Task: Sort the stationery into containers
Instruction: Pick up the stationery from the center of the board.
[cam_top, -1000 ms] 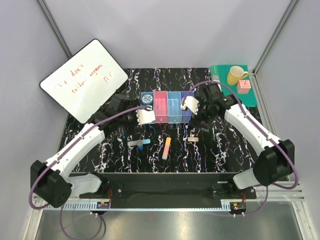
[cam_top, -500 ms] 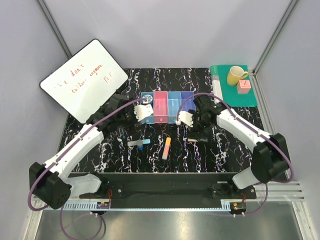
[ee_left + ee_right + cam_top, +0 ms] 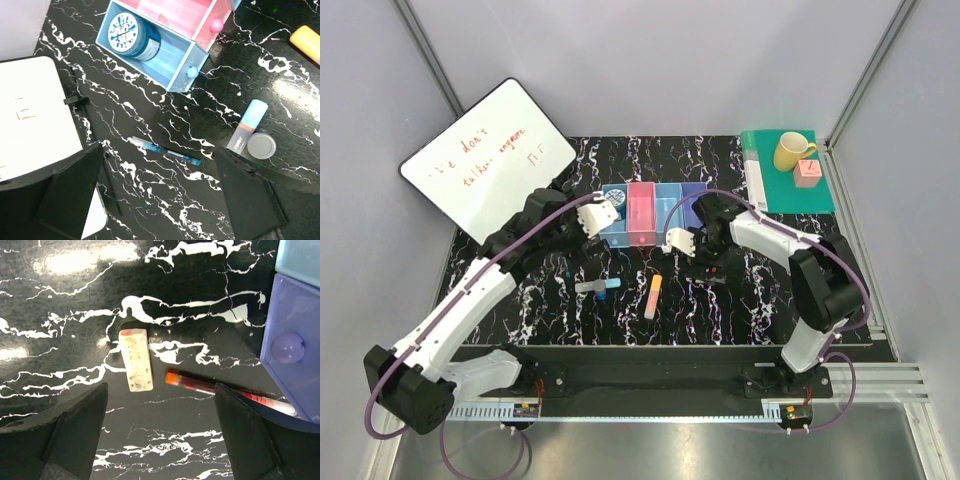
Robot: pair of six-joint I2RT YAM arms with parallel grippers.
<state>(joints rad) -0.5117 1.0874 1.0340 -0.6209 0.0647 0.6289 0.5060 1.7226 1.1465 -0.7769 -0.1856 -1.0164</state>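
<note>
Two robot arms are pictured over a black marbled table [image 3: 740, 310], each with its jaws spread wide and nothing held between them. The left gripper [image 3: 160, 200] is poised above a thin blue pen [image 3: 165, 151], which lies on the table near the front of a row of four joined bins [image 3: 655, 212]. A blue round bottle [image 3: 132, 35] is seen inside the leftmost, light-blue compartment. A grey marker [image 3: 246, 132] with a cyan tip is found to the right of the pen, just beside a round grey cap [image 3: 261, 145], and an orange-yellow bar [image 3: 652, 297] lies further right. The right gripper [image 3: 160, 440] is positioned over a small white eraser [image 3: 136, 359] and a red pen [image 3: 220, 389], both lying on the table near the purple bin [image 3: 295, 370]. A whiteboard [image 3: 485, 160] is propped at the left, and a yellow mug [image 3: 792, 151] is set on a green book [image 3: 775, 185] at the far right.
</note>
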